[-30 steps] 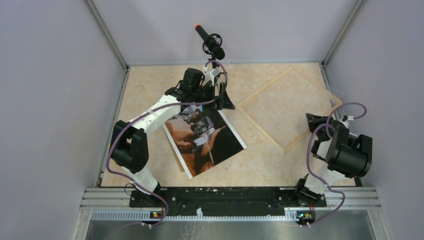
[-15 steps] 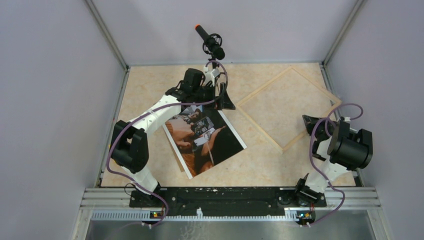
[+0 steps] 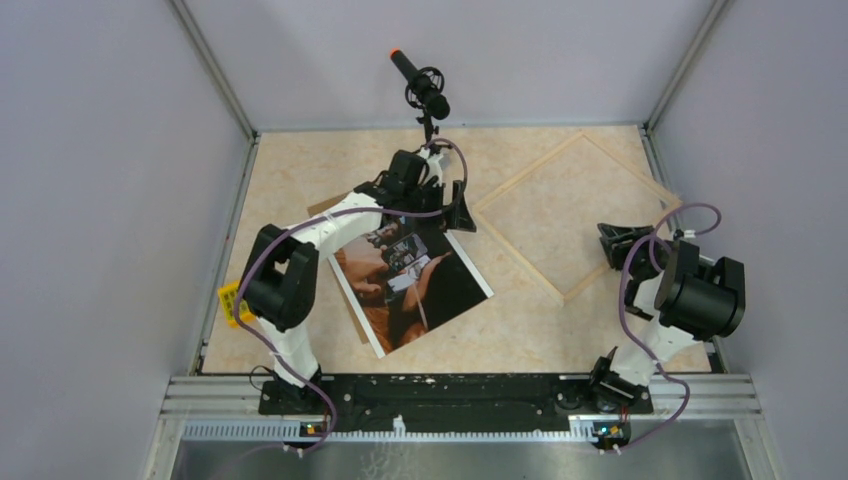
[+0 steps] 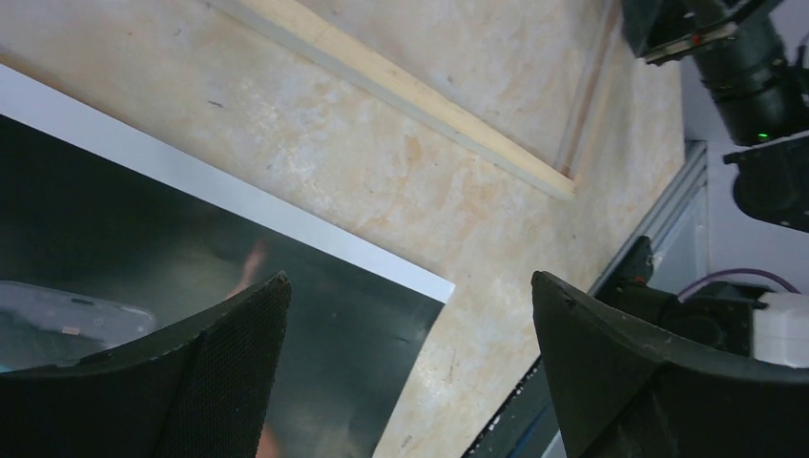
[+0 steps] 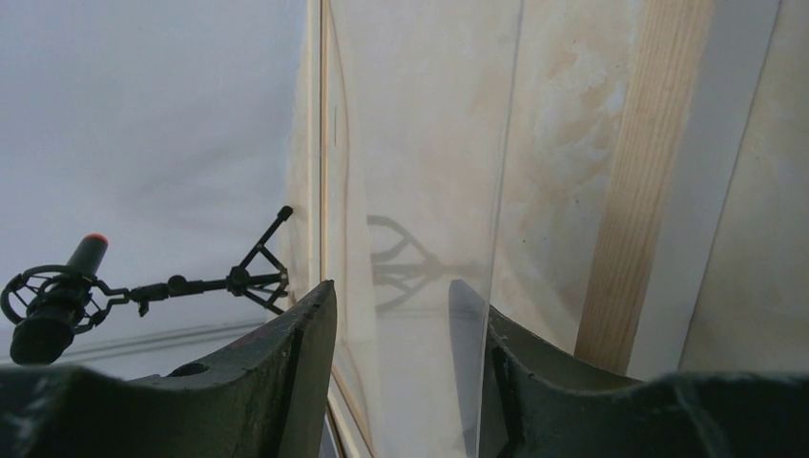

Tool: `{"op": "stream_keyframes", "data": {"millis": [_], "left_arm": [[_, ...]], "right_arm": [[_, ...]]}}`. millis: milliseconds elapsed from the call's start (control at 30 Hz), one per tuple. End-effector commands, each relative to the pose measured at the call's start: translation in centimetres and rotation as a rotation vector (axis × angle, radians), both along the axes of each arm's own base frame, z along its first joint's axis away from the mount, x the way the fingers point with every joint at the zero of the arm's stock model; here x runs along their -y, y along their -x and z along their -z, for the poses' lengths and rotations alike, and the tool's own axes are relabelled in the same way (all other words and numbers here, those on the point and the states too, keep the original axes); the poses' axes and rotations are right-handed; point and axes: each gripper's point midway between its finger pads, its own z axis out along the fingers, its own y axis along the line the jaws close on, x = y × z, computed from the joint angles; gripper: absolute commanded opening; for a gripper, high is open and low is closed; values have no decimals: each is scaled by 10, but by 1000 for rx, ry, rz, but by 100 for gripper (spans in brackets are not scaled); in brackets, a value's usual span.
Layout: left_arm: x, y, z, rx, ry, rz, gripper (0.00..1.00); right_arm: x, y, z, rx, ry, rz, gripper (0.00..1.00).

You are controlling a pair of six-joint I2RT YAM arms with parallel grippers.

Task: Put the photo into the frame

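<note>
Slippage is your main worry. Your left gripper [image 3: 458, 212] hangs with its jaws wide apart over the 1 o'clock corner of the photo [image 3: 410, 285], which lies picture-up just left of table centre. The frame [image 3: 572, 212] sits apart from it toward 2 o'clock, turned like a diamond.

In the left wrist view one finger is above the dark print and the other above bare table past the white margin. Closing there could skid on the gloss or crease that thin corner. A brown board [image 3: 325, 208] peeks out under the photo's 10 o'clock side, so a deep pinch may catch both sheets.

Your right gripper [image 3: 620, 243] waits at the frame's 4 o'clock side with its jaws partly apart. Its wrist view shows a clear pane [image 5: 420, 143] ahead, but you cannot tell whether anything touches. A nudge there would shift the frame. Mind the microphone [image 3: 420, 85] at 12 o'clock when the left arm lifts.
</note>
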Motion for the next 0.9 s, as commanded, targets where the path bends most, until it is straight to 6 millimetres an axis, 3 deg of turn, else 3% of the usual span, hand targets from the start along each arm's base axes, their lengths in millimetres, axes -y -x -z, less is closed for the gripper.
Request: {"op": "stream_keyframes", "data": {"millis": [0,100,233,300,367,567,667,867], "left_arm": [[11,-18,21,43,-68,-64,98],[27,-15,23,54,-85,-90,98],[42,-13,10,138,-50,-126,98],[42,-16,6,174,-32,-152,98],[37,-23,5,211,-32,-196,98],[21,-62,0,359,-14,-399,98],[23,-84,-9,426,36,-477,98],[47,-124,-21,523,35,-467,98]], "right_arm": [[-14,-12,-18,75,23,-63,47],[-25,-13,-16,63,20,-79,48],[-37,-11,-16,59,12,-84,48],[-36,-7,-15,51,15,-56,46],[-39,-4,-17,55,24,-43,38],[-39,-1,-27,74,11,-18,10],[-42,-5,-32,83,-12,-40,1],[-51,-11,-42,122,-75,-98,0]]}}
